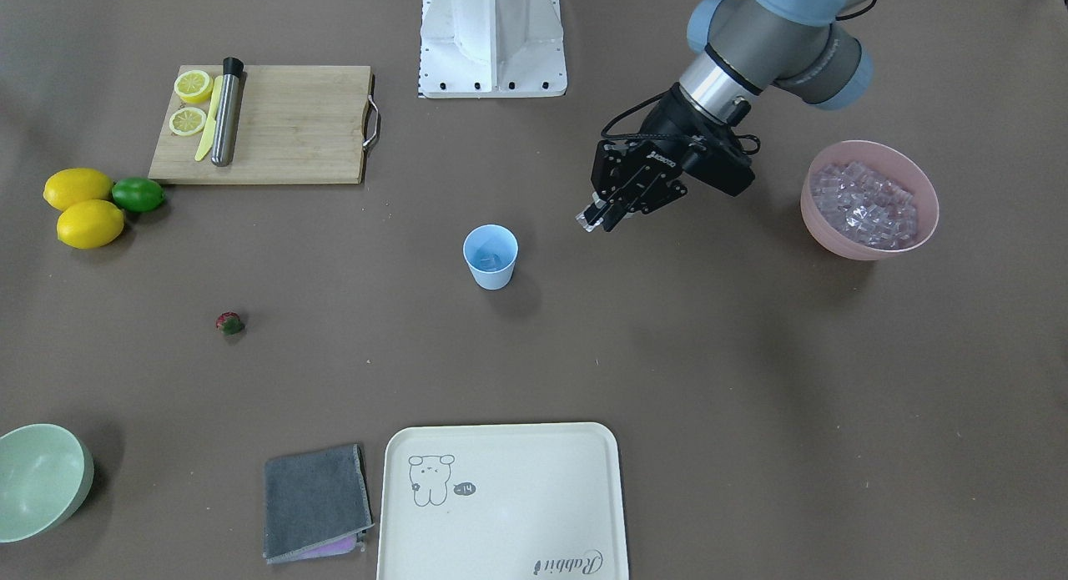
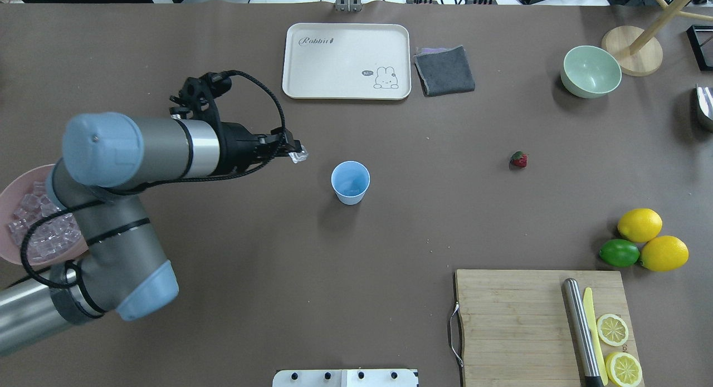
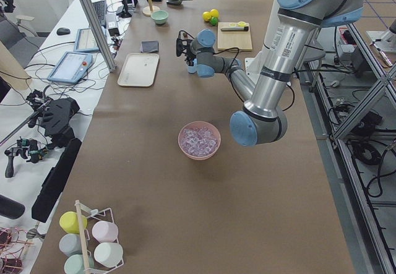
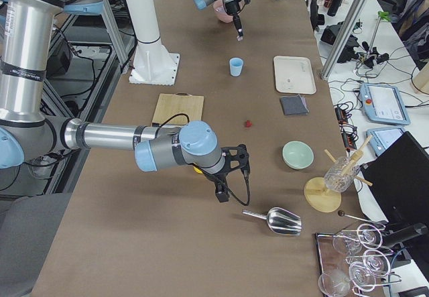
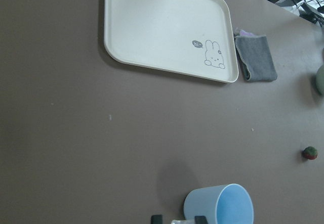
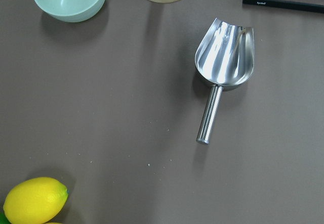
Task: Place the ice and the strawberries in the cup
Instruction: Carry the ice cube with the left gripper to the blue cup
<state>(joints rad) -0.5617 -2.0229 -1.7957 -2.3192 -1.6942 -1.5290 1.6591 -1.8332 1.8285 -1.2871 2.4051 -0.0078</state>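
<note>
Your left gripper (image 2: 297, 153) is clamped on a single cube (image 2: 300, 156). It's small, clear and glassy with crisp edges, pinched right at the black fingertips. It hangs in the air just short of the cup (image 2: 350, 182), on the pink bowl (image 1: 834, 238) side, and isn't over the rim yet.

The cup is smooth light-blue plastic, tapered, with no handle. It stands upright about mid-table. From the front view there's a faint glassy shape at the bottom, but I can't say for sure it's a cube.

The rest of the ice (image 1: 868, 204) is heaped in that bowl, a jumble of see-through cubes that fills most of it. The bowl is round with a matte finish.

The strawberry (image 1: 229, 323) is tiny and dark red with a green leafy top. It lies alone on the flat brown table (image 2: 390, 236), well apart from the cup, on the right arm's side.

The right gripper (image 4: 221, 193) only shows from the side camera, and it's open. It hangs over the table near a shiny metal scoop (image 6: 225, 57) with a round rod handle.
</note>
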